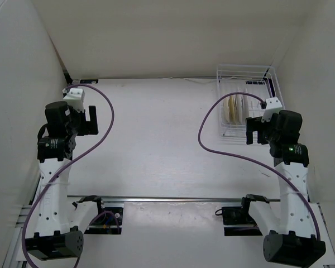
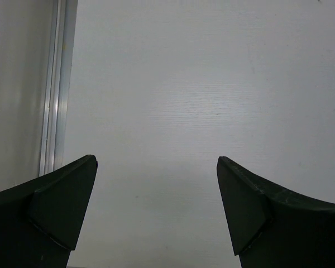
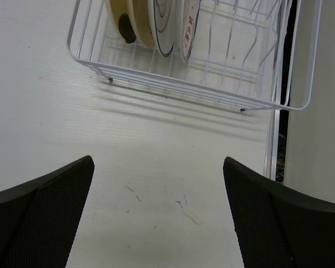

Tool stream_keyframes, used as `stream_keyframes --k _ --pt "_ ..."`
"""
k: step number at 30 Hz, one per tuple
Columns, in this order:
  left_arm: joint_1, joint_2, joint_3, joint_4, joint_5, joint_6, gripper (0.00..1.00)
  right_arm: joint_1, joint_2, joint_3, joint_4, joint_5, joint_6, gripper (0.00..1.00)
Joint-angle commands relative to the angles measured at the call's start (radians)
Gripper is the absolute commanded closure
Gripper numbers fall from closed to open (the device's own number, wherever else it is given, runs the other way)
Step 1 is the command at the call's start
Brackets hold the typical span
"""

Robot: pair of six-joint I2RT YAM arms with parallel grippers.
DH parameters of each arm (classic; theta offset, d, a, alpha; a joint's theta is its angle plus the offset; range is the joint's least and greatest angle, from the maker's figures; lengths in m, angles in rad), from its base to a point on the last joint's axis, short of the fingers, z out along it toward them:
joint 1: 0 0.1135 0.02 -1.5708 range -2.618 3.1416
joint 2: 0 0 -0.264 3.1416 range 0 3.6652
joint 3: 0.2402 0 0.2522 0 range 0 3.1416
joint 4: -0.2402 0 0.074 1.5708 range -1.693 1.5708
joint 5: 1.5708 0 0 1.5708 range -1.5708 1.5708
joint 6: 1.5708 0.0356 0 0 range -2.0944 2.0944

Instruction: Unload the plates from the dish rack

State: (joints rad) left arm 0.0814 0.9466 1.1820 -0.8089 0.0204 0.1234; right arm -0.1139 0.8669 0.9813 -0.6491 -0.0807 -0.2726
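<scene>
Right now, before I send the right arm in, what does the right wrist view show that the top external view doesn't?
Only the right wrist view: the plates' detail, namely the beige plate with its dark patch, the white plate with a dark rim line, the orange-patterned plate, plus scuff marks on the table.
Only the top external view: the left pincer, both purple cables, the rail.
Both: the dish rack with plates standing on edge, and the open right pincer short of it.

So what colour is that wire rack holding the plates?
White. The rectangular wire dish rack shows best in the right wrist view.
</scene>
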Motion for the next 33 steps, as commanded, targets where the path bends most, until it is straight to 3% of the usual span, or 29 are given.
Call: stream_keyframes --k 1,7,12,17,21,22,29,33 --pt "0.015 -0.039 0.015 0.010 0.050 0.004 0.00 -0.003 -0.026 0.000 0.043 0.024 -0.010 0.00" --pt "0.024 -0.039 0.034 0.010 0.039 0.024 0.00 -0.003 0.017 0.078 0.072 0.030 -0.023 0.00" --pt "0.024 -0.026 0.091 0.010 0.030 0.054 0.00 -0.003 0.240 0.301 0.106 0.149 0.068 0.00" --pt "0.024 0.020 0.113 0.010 0.053 0.055 0.00 -0.003 0.423 0.525 0.097 0.125 0.078 0.00" --pt "0.024 0.073 0.137 0.010 0.053 0.055 0.00 -0.003 0.519 0.536 0.144 0.156 0.088 0.14" --pt "0.024 0.086 0.149 0.010 0.053 0.055 0.00 -0.003 0.535 0.536 0.166 0.165 0.088 0.23" --pt "0.024 0.208 0.149 0.043 0.072 0.036 0.00 -0.003 0.676 0.562 0.157 0.134 0.059 0.25" --pt "0.024 0.261 0.140 0.066 0.084 0.022 0.00 -0.003 0.722 0.574 0.157 0.124 0.039 0.35"
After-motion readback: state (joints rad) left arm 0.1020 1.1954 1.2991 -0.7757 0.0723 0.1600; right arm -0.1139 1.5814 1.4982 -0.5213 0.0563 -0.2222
